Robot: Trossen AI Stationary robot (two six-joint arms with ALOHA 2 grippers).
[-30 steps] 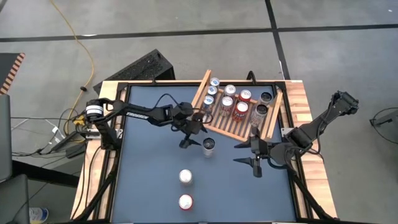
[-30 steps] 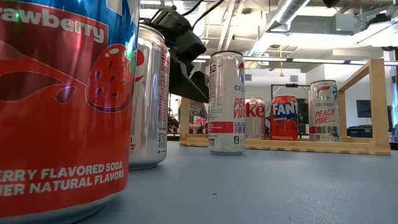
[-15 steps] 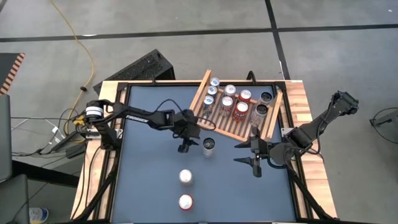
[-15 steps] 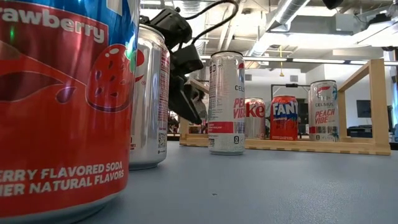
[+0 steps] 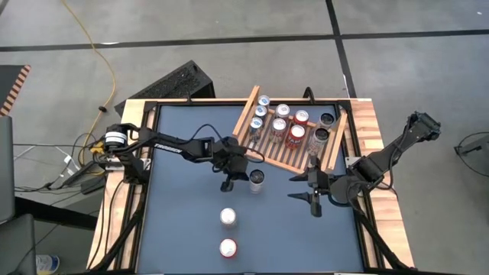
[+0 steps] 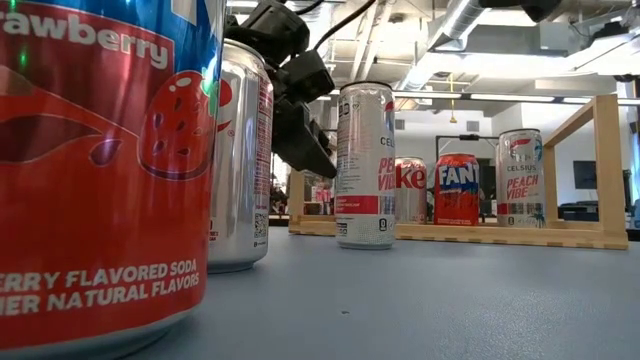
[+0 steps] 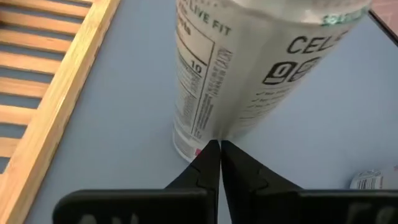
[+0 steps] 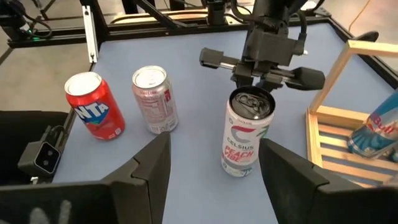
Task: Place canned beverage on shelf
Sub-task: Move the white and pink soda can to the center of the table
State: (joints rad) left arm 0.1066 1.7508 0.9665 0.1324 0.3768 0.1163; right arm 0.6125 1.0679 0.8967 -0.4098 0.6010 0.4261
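Filling wooden shelf (image 5: pixel 267 153): upright cans (image 5: pixel 288 127).

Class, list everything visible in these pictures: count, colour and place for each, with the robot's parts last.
table: one, dark blue top with wooden edges, centre.
shelf: one, light wood, far side of the table.
cans on the shelf: about nine, silver, red and blue, standing upright.
Celsius can: one, white, on the table just before the shelf.
silver can: one, mid-table.
red can: one, near edge.
yellow cable: one, on the floor.
left gripper: shut, empty, beside the Celsius can.
right gripper: open, waiting right of that can.
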